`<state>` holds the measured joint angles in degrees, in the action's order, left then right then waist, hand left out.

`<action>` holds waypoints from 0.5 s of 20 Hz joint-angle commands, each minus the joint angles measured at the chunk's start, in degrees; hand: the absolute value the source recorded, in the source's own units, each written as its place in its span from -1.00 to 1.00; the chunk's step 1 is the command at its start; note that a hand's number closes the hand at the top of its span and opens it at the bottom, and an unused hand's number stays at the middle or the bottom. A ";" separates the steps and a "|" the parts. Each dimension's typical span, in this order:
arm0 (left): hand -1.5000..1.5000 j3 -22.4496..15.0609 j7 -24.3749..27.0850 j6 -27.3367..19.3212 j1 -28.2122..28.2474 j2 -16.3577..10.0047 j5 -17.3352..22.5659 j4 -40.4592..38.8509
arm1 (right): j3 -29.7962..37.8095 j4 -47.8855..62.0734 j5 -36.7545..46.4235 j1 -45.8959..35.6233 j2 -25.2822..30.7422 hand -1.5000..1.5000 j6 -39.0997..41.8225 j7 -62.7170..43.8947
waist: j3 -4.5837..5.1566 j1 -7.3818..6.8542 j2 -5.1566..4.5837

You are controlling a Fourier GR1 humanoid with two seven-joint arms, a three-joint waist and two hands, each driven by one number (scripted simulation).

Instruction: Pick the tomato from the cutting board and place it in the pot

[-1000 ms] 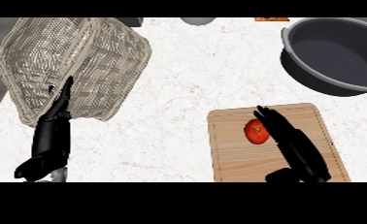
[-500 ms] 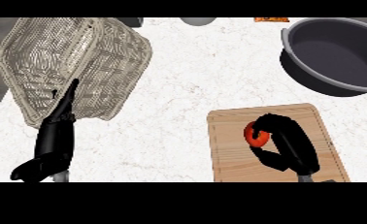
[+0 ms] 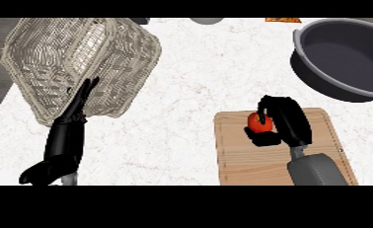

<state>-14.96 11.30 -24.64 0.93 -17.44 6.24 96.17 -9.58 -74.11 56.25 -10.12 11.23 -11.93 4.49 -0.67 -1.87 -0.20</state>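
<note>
One tomato point(image 3: 254, 121) sits in the curled right hand point(image 3: 286, 118), well apart from the pot point(image 3: 324, 81).

The right hand point(image 3: 290, 123) hides part of the tomato point(image 3: 254, 121), the pot point(image 3: 310, 76) runs off the right edge, the cutting board point(image 3: 241, 160) is cut at the bottom, and an orange scrap point(image 3: 282, 19) and a grey shape point(image 3: 207, 20) at the top are too clipped to name.

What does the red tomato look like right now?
The tomato is small, round and red-orange. Only its left side shows, because the right hand curls its black fingers round it. It is over the far left part of the wooden cutting board, with the hand's black thumb beneath. Whether it touches the board, I cannot tell.
</note>
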 commanded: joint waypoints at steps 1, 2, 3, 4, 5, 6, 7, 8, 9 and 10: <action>0.00 -3.40 -2.01 2.75 -0.54 3.07 2.86 -0.92 | 4.10 8.00 3.50 -10.38 -2.12 1.00 6.69 -15.99 | 1.11 -2.75 -1.88; 0.00 -3.89 -2.70 3.54 -1.15 2.91 2.95 -1.07 | 4.72 9.92 4.72 -13.59 -3.46 1.00 6.60 -19.58 | 0.99 -2.94 -1.86; 0.00 -3.51 -1.22 4.07 -1.43 3.23 3.33 -1.93 | 5.01 11.79 6.39 -17.33 -4.52 1.00 6.71 -23.11 | 0.98 -2.93 -1.64; 0.00 -2.88 -2.92 3.54 -3.31 4.05 3.89 -2.88 | 5.37 13.38 7.29 -21.20 -4.74 1.00 7.92 -25.48 | 0.92 -2.46 -1.64; 0.00 -3.00 -2.22 3.75 -2.61 4.12 3.84 -2.97 | 6.47 15.06 8.04 -25.46 -4.57 1.00 8.27 -27.67 | 0.87 -2.59 -1.39; 0.00 -3.03 -3.19 3.88 -2.93 3.68 3.62 -2.41 | 6.73 17.35 9.96 -28.05 -5.34 1.00 5.84 -29.68 | 0.76 -2.45 -1.22; 0.00 -2.60 -4.20 2.59 -4.72 4.58 3.19 -2.97 | 6.74 18.36 10.75 -31.79 -6.43 1.00 5.62 -31.48 | 0.73 -1.86 -1.09; 0.00 -1.67 -3.60 4.84 -4.87 3.13 4.30 -3.65 | 6.81 20.83 11.99 -33.52 -7.96 1.00 2.59 -32.63 | 0.73 -1.90 -1.21; 0.00 -3.59 -3.36 3.58 -2.40 4.81 3.44 -3.69 | 6.83 22.20 13.21 -34.49 -7.81 1.00 0.07 -32.51 | 0.70 -1.46 -0.96; 0.00 -2.23 -2.66 4.03 -3.66 4.51 3.78 -5.65 | 7.04 23.29 14.31 -36.80 -7.83 1.00 -1.41 -33.42 | 0.72 -1.05 -1.02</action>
<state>-16.72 10.54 -23.21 -0.89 -15.06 6.86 95.11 -3.57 -56.42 66.57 -38.35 5.11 -9.24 -23.52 -0.48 -3.85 -0.86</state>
